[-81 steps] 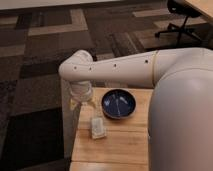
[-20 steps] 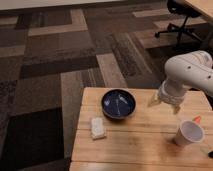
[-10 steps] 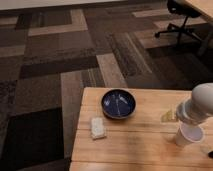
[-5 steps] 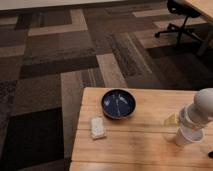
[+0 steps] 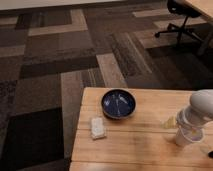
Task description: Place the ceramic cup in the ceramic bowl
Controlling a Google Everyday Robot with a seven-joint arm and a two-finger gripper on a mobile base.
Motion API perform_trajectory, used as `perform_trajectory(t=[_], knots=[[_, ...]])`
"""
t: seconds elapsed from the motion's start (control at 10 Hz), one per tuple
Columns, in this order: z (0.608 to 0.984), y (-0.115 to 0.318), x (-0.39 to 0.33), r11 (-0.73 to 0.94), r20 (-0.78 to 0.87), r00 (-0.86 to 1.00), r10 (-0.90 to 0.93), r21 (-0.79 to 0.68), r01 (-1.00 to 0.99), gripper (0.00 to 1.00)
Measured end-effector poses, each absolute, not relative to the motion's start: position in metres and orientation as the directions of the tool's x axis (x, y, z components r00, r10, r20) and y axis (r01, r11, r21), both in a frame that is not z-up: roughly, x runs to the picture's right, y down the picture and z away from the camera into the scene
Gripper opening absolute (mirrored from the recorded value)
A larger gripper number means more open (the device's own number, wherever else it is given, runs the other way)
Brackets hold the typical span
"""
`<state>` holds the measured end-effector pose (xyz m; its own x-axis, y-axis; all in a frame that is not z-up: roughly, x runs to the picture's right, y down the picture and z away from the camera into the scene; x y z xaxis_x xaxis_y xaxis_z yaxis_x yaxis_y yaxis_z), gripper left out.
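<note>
The ceramic bowl, round, glossy and dark blue, sits on the wooden table near its far left corner. The ceramic cup, small and white, stands upright near the table's right side, well to the right of the bowl and nearer the front. My gripper hangs from the white arm right over the cup's top and hides the far part of the cup's rim. The cup rests on the table.
A flat whitish rectangular block lies left of and in front of the bowl. The table's left edge drops to patterned carpet. An office chair stands far back on the right.
The arm has swung from the bowl's left side to the right and down. The gripper has moved above the top of the cup. The cup, bowl and block have not moved.
</note>
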<state>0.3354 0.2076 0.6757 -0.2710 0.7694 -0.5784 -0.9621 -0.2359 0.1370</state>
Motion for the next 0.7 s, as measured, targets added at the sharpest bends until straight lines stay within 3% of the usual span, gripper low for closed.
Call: perform_trajectory(t=[0.1,0.5,0.6,0.7], knots=[[0.682,0.212,0.335,-0.250,-0.589,-0.281,0.758,0.136,-0.959,0.65],[0.689,0.212,0.343,-0.239,-0.605,-0.289,0.742,0.163,-0.957,0.10],[0.687,0.207,0.345,-0.218,-0.607,-0.292,0.739,0.194,-0.956,0.00],[0.683,0.199,0.343,-0.201,-0.615,-0.298,0.730,0.224,-0.954,0.00]])
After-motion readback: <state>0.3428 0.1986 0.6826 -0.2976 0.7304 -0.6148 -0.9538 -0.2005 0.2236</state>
